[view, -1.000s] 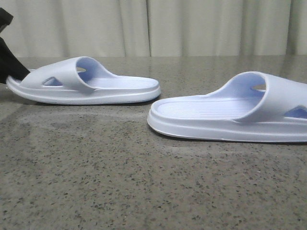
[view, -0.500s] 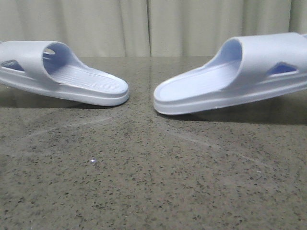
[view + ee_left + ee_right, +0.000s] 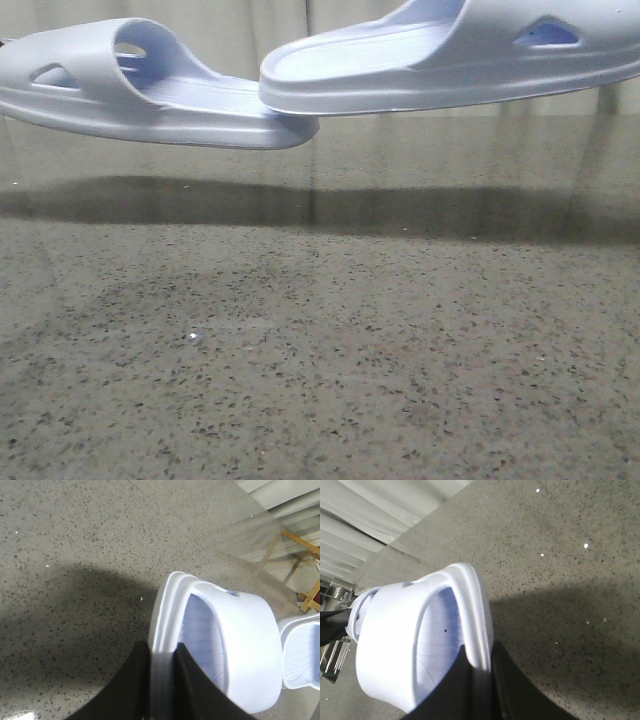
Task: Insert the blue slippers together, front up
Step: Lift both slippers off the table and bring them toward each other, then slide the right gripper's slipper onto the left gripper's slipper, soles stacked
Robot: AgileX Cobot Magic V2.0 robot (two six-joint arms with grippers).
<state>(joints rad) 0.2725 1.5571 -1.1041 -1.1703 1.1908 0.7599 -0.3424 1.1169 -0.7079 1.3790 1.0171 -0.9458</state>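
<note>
Two pale lavender-blue slippers hang in the air above the speckled table. The left slipper (image 3: 140, 85) is on the left of the front view, its heel end pointing to the middle. The right slipper (image 3: 450, 60) is higher, and its heel end overlaps the left slipper's heel in that view. In the left wrist view my left gripper (image 3: 161, 672) is shut on the sole edge of the left slipper (image 3: 225, 645). In the right wrist view my right gripper (image 3: 479, 680) is shut on the sole edge of the right slipper (image 3: 410, 645). Only a small dark tip of my left gripper shows in the front view, at its left edge.
The grey speckled table (image 3: 320, 350) carries the slippers' long shadow. Pale curtains hang behind the table. Wooden furniture legs (image 3: 300, 545) stand past the table's far edge in the left wrist view.
Both slippers have risen off the table and come together. Their heel ends, apart half a second ago, now overlap in the front view, the right one higher.
</note>
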